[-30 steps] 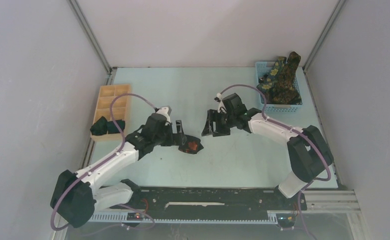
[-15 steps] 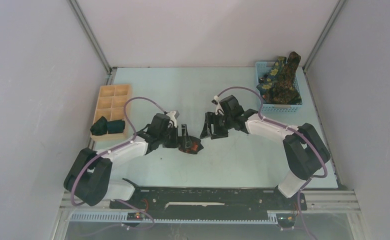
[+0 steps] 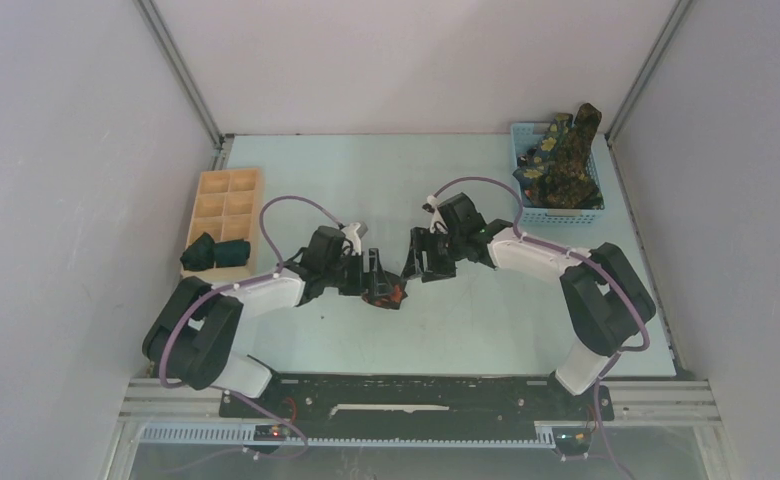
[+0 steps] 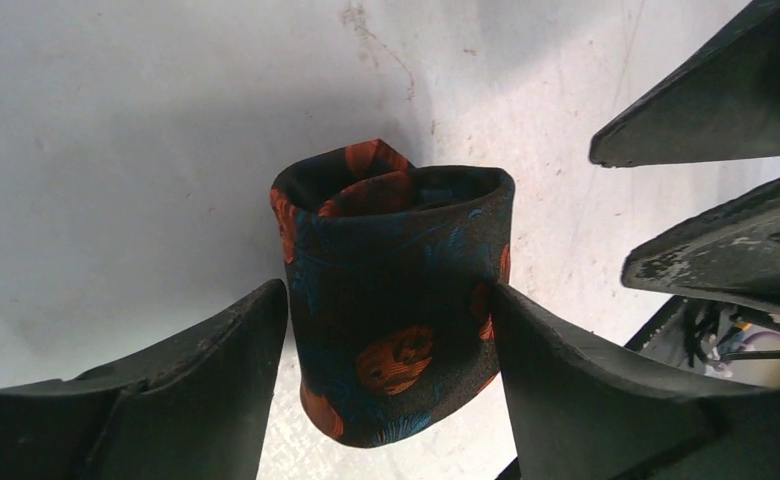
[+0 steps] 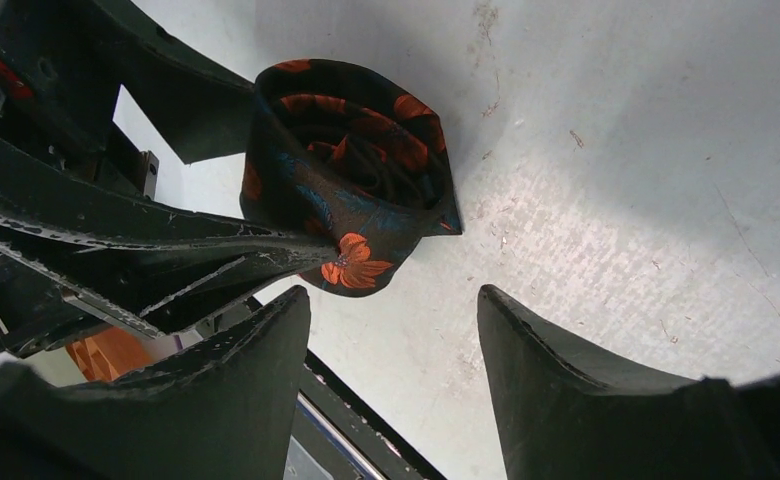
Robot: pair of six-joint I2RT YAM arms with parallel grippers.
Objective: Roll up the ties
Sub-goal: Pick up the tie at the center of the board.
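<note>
**What my cameras lose**

From above, my left gripper (image 3: 376, 283) covers part of the rolled tie (image 3: 394, 293). Both wrist views crop my fingers (image 4: 196, 400) at the bottom edge. The heaped ties (image 3: 561, 165) in the basket (image 3: 591, 207) are too tangled to count.

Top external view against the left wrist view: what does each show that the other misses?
Only the top external: the blue basket of green ties, and the wooden tray holding two dark rolled ties. Only the left wrist: the black rolled tie with its spiral end, and the left gripper touching both its sides. Both: that tie and the right gripper beside it.
</note>
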